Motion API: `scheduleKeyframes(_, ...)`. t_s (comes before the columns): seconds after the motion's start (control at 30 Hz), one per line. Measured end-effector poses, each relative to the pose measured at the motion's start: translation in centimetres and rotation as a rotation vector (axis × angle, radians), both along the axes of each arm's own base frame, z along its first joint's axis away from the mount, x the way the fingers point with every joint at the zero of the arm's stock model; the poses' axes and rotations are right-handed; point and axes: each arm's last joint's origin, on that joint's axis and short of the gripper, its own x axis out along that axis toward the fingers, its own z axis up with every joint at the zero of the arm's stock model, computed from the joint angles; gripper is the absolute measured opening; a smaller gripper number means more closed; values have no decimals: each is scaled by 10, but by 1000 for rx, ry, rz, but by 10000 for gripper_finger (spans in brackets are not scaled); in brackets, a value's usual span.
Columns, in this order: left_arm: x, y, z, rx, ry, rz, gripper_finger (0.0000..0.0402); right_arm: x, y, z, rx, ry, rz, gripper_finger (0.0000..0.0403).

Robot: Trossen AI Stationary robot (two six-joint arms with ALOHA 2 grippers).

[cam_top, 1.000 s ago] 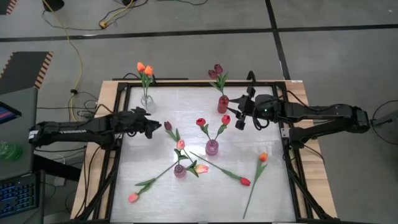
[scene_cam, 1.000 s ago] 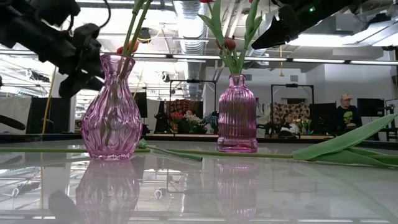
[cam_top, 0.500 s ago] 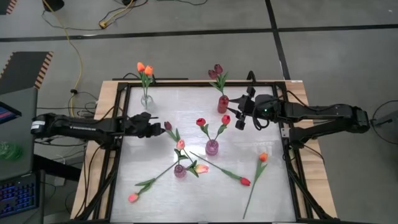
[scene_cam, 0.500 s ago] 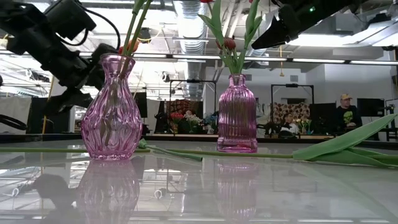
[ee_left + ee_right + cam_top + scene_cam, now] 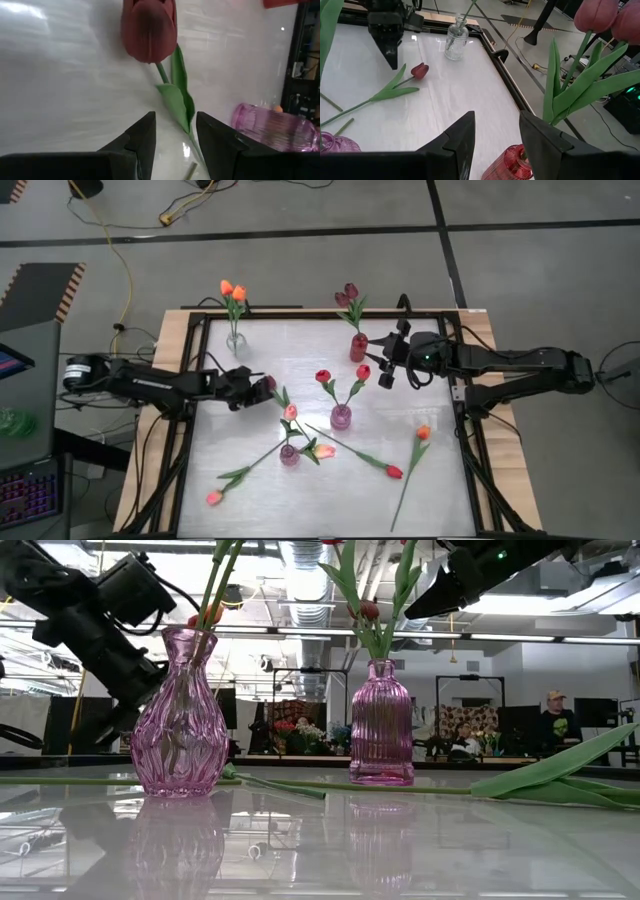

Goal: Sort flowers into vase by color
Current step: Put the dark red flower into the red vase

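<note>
Reaching: left tool (image 5: 175, 132), fingers apart, astride maroon tulip (image 5: 150, 31) stem on desk (image 5: 420, 490).
Waiting: right tool (image 5: 496, 131), apart, beside red vase (image 5: 358, 347).
Risk: thin stem slipping out when pinched.

I count four vases (image 5: 341, 417) on the tabletop (image 5: 300, 355): one clear, one red, two pink. I count twelve tulips (image 5: 323, 377): eight stand in vases, two to each, and four lie loose, one each of maroon, red, orange and pink.

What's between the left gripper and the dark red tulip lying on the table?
Nothing: in the left wrist view the open left gripper reaches the dark red tulip over bare table.
</note>
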Motion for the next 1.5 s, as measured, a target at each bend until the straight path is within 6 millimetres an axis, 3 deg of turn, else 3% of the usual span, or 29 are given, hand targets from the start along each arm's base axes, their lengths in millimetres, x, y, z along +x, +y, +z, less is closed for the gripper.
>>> scheduleKeyframes(0.53, 16, 7, -22, -124, -7, 139, 128, 0, 0, 0, -2, 1, 1, 179)
scheduleKeyframes(1.33, 34, 19, -27, -122, -25, 216, 127, -1, 4, -3, 8, 36, 20, 179)
scheduleKeyframes(1.5, 34, 19, -26, -98, -17, 197, 103, -1, 4, -3, 8, 36, 20, 179)
